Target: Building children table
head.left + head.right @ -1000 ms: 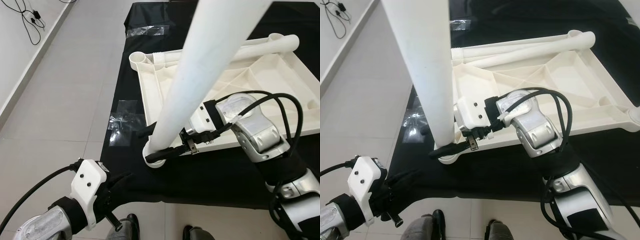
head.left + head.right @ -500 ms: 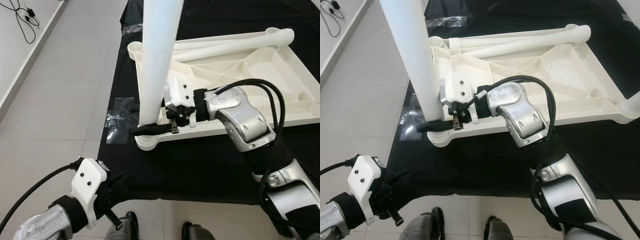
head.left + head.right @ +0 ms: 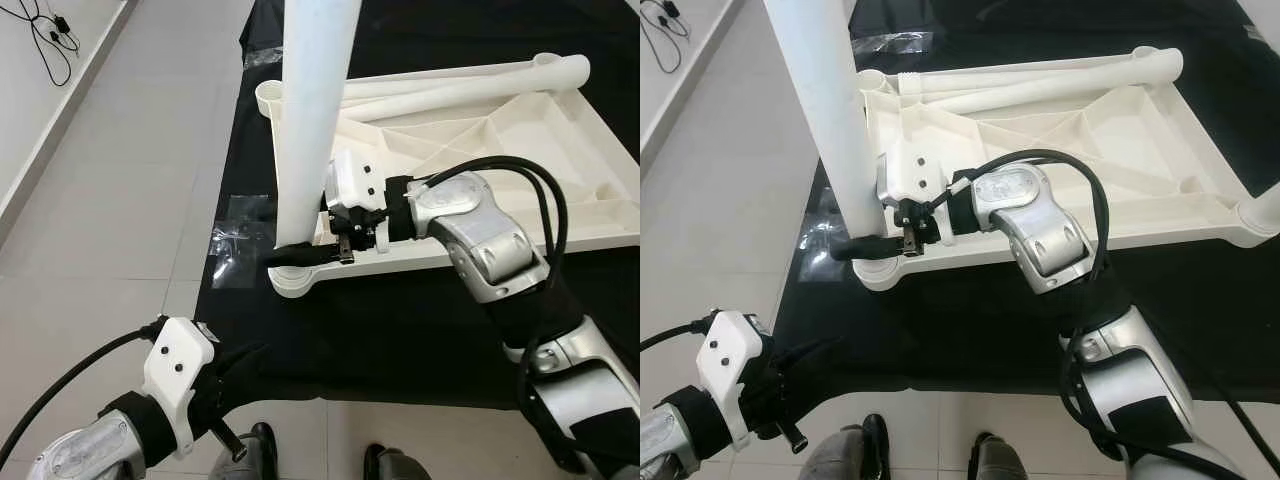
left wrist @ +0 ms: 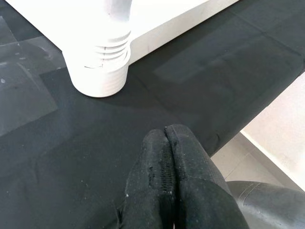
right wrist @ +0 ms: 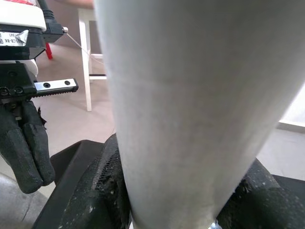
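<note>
A white plastic tabletop [image 3: 490, 150] lies upside down on a black cloth. A thick white table leg [image 3: 310, 120] stands nearly upright in its near-left corner socket [image 3: 292, 284]. My right gripper [image 3: 292, 253] is shut on the leg just above that socket; in the right wrist view the leg [image 5: 190, 105] sits between the black fingers [image 5: 107, 191]. A second leg [image 3: 460, 88] lies along the tabletop's far edge. My left gripper [image 3: 242, 365] hovers low at the cloth's near edge, its fingers [image 4: 167, 143] pressed together on nothing, short of the ribbed socket [image 4: 98, 71].
A crumpled clear plastic bag [image 3: 240, 240] lies on the cloth left of the socket. Another white leg end [image 3: 1262, 207] pokes in at the right. Cables [image 3: 50, 40] hang on the white wall far left. Dark shoes [image 3: 265, 440] stand below the cloth's near edge.
The leg has swung from leaning right to nearly upright in the corner socket, with my right gripper following leftward. The view has shifted a little. The left arm has stayed put.
</note>
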Controlling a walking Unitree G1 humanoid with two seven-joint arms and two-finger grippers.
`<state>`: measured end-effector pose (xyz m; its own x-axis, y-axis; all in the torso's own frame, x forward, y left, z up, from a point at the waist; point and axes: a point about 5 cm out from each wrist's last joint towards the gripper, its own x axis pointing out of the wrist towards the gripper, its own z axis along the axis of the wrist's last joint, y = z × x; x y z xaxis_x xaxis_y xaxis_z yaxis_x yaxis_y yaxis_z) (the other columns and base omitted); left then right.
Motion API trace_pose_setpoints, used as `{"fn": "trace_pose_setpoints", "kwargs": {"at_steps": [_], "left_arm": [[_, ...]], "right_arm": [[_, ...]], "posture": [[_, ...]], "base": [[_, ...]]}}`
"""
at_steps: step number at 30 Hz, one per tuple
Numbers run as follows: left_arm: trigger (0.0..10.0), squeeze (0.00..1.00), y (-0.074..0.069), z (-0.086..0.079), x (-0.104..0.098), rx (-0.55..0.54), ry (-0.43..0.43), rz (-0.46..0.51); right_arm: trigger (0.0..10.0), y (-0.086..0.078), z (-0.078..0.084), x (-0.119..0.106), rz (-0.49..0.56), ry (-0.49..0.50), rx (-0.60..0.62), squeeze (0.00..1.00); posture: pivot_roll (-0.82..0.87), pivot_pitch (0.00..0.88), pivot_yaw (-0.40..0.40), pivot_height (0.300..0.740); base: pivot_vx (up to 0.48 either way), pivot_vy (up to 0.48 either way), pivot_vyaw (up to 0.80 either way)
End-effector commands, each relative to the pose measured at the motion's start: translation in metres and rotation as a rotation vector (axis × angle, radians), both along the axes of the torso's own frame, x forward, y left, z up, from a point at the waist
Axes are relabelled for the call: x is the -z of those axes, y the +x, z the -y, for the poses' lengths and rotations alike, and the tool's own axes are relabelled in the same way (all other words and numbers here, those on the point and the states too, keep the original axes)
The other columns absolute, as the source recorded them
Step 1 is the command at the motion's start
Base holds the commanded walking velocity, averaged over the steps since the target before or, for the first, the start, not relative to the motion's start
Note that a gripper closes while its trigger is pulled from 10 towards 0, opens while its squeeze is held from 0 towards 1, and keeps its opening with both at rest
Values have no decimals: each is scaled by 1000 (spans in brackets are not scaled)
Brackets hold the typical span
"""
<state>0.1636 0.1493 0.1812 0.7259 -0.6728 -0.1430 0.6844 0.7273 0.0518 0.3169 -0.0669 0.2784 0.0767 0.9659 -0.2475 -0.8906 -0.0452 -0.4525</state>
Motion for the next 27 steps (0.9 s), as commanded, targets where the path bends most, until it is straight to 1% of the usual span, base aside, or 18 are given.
{"fn": "trace_pose_setpoints", "kwargs": {"at_steps": [1,2,3,4,5,6,7,8,10,12,17,19,23,24,25,26,27], "left_arm": [[10000,0,-4,3,1,16,-16,-11],[10000,0,-4,3,1,17,-17,-11],[10000,0,-4,3,1,18,-19,-11],[10000,0,-4,3,1,18,-19,-11],[10000,0,-4,4,1,18,-20,-11],[10000,0,-4,4,0,19,-21,-10],[10000,0,-4,4,0,19,-21,-10],[10000,0,-4,4,0,23,-24,-10],[10000,0,-4,4,0,23,-24,-10],[10000,0,-4,5,0,25,-26,-10],[10000,0,-4,5,-1,26,-30,-9],[10000,0,-3,6,-1,26,-33,-7],[10000,0,-3,5,-1,25,-33,-6],[10000,0,-3,5,-1,24,-34,-5],[10000,0,-3,5,-1,24,-34,-5],[10000,0,-3,5,-1,24,-35,-6],[10000,0,-3,5,-1,24,-35,-6]], "right_arm": [[10000,9,11,12,-31,-77,90,0],[10000,10,9,10,-47,-57,87,0],[10000,10,5,8,-78,-14,81,0],[10000,10,5,8,-78,-14,81,0],[10000,11,3,6,-100,17,77,0],[10000,14,0,5,-120,56,104,0],[10000,14,0,5,-120,56,104,0],[10000,22,-6,5,-190,148,184,0],[10000,22,-6,5,-190,148,184,0],[10000,28,-9,7,-233,187,241,0],[10000,30,-8,11,-241,182,268,0],[10000,27,-7,18,-216,150,252,0],[10000,25,-6,21,-205,132,244,0],[10000,23,-6,23,-164,105,232,0],[10000,23,-6,23,-164,105,232,0],[10000,21,-5,24,-107,72,218,0],[10000,18,-5,23,-22,49,190,0]], "posture": [[114,292,-20,740],[115,295,-21,740],[114,296,-21,740],[114,296,-21,740],[114,296,-21,740],[116,298,-23,740],[116,298,-23,740],[115,299,-25,740],[115,299,-25,740],[112,302,-27,740],[111,304,-31,740],[111,306,-34,740],[110,307,-33,740],[110,308,-32,740],[110,308,-32,740],[110,308,-32,740],[110,307,-30,740]], "base": [[0,0,0],[0,0,0],[0,0,0],[0,0,0],[0,0,0],[0,0,0],[0,0,0],[0,0,0],[0,0,0],[0,0,0],[0,0,0],[0,0,0],[0,0,0],[0,0,0],[0,0,0],[0,0,0],[0,0,0]]}}
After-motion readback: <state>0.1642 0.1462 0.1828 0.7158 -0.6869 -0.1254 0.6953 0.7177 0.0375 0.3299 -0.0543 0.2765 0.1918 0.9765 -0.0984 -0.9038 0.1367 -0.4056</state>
